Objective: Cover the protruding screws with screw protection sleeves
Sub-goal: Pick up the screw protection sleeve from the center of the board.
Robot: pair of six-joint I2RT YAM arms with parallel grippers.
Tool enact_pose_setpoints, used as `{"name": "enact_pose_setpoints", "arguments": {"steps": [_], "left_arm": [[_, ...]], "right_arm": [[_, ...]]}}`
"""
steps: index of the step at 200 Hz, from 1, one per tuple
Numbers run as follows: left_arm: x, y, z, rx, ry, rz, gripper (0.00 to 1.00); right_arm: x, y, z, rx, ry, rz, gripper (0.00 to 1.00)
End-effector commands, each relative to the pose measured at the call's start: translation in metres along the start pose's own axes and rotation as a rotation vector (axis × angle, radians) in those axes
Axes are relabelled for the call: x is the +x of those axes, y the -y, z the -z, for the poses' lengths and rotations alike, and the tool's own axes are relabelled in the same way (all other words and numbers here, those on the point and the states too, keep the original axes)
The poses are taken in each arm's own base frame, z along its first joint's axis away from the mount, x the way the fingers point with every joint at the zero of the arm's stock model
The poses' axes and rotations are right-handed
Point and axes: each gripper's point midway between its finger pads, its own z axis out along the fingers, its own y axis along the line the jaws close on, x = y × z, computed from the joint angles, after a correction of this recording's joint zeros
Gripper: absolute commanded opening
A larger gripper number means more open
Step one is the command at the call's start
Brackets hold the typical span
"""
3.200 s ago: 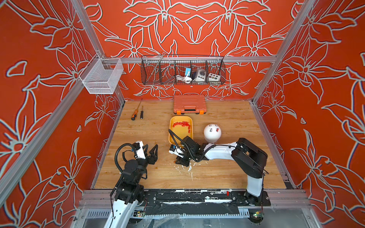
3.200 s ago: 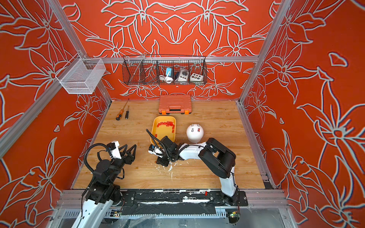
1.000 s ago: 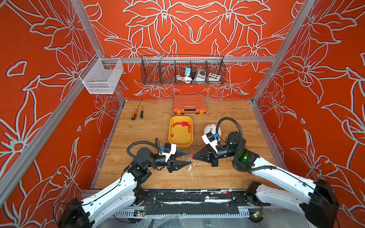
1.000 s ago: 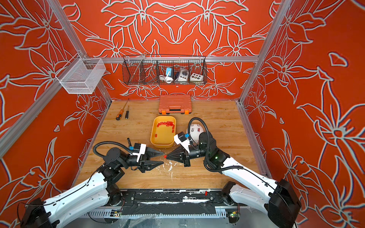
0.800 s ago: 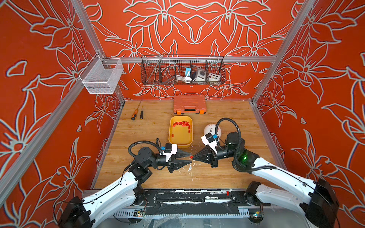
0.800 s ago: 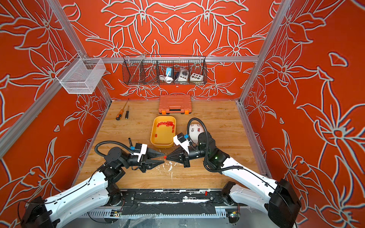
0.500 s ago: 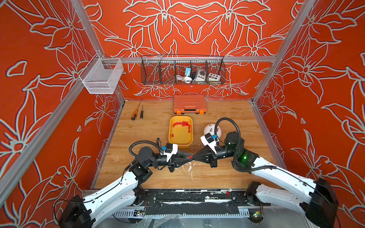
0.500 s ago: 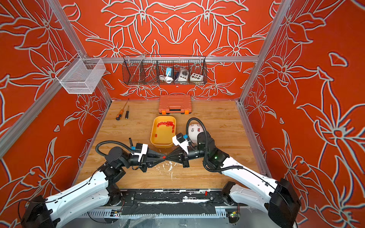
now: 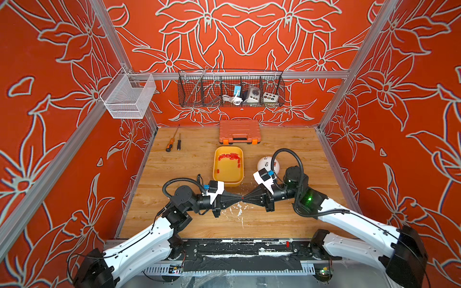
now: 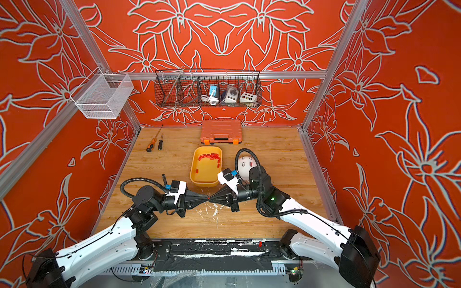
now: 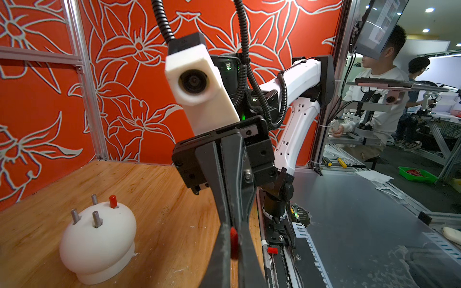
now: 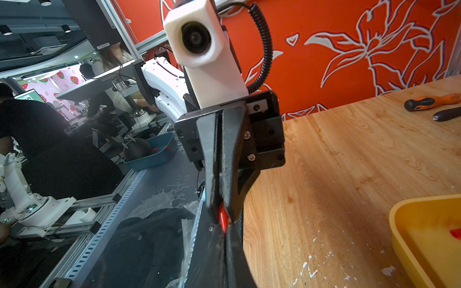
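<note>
Between left pincer and right pincer — one red sleeve (tiny tube).

Bright even overhead light, soft shadow on table, top views sharp, edges warped, wrist views fisheye, near fingers blurred, bg lamps glare.

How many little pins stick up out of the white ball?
4, all on top of the white dome. Three screws are bare grey: one, another, a third. The fourth wears a red sleeve. None seems hidden.
</note>
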Motion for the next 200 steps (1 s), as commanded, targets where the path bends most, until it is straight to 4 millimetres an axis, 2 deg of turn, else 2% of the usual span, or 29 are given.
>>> {"name": "enact_pose_setpoints", "arguments": {"steps": [1, 11, 22, 61, 84, 117, 145, 148, 158, 200], "left_arm": [[-0.014, -0.008, -0.003, -0.05, 0.013, 0.046, 0.0], [-0.014, -0.018, -0.003, -0.1, 0.003, 0.088, 0.0], [-0.016, -0.027, -0.003, -0.151, -0.001, 0.138, 0.0], [-0.026, -0.059, 0.0, -0.252, 0.0, 0.389, 0.0], [-0.029, -0.081, 0.006, -0.277, 0.034, 0.586, 0.0], [-0.031, -0.086, 0.0, -0.226, 0.015, 0.747, 0.0], [-0.038, -0.078, -0.006, -0.149, 0.014, 0.786, 0.0], [-0.031, -0.081, -0.009, -0.145, -0.001, 0.805, 0.0], [-0.032, -0.078, -0.011, -0.105, -0.009, 0.811, 0.0], [-0.031, -0.074, -0.011, -0.09, -0.021, 0.801, 0.0]], "right_arm": [[-0.021, 0.0, 0.004, 0.059, 0.04, 0.081, 0.1], [-0.023, 0.001, 0.007, 0.089, 0.044, 0.111, 0.28], [-0.023, 0.008, 0.013, 0.162, 0.055, 0.157, 0.4], [-0.017, 0.034, 0.048, 0.495, 0.14, 0.363, 0.56], [-0.017, 0.045, 0.062, 0.625, 0.206, 0.431, 0.58], [-0.024, 0.057, 0.067, 0.698, 0.29, 0.44, 0.59], [-0.026, 0.064, 0.05, 0.649, 0.291, 0.442, 0.58], [-0.026, 0.065, 0.048, 0.646, 0.289, 0.437, 0.57], [-0.03, 0.068, 0.043, 0.634, 0.304, 0.418, 0.57], [-0.041, 0.06, 0.029, 0.533, 0.354, 0.396, 0.56]]}}
